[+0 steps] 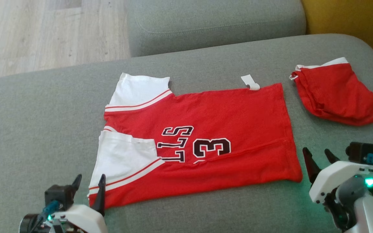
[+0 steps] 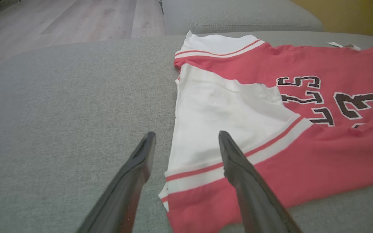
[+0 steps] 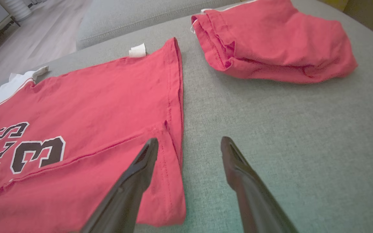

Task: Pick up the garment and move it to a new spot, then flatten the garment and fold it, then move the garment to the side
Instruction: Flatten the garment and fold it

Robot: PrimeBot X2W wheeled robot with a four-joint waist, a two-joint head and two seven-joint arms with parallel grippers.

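The red jersey (image 1: 199,142) lay spread flat near the middle of the grey sofa cushion (image 1: 37,129). Its white sleeves pointed toward the robot's left and its hem toward the right. Its near long edge was folded over onto the body, and the fold line cut across the lower part of the black "3" and the letters. The far long edge ran straight, with a small white label (image 1: 250,82) poking out past it near the hem corner.

The left gripper (image 1: 91,177) sat at the jersey's near left corner, fingers spread and clasping nothing. In the left wrist view (image 2: 186,134) the sleeve's striped edge lay between and below the two fingers; I could not tell whether it touched them. The right gripper (image 1: 315,150) stood just beside the hem's near corner, also released and empty. In the right wrist view (image 3: 189,139) one finger was over the hem and the other over bare cushion.

A second red garment (image 1: 335,94), bunched into a bundle, lay near the hem's far corner, with a narrow strip of cushion between them. A wide stretch of bare cushion lay left of the sleeves. A bare band ran along the near edge, and another along the far side up to the back cushion (image 1: 212,22). Wooden floor (image 1: 44,32) showed beyond the cushion's far left edge.
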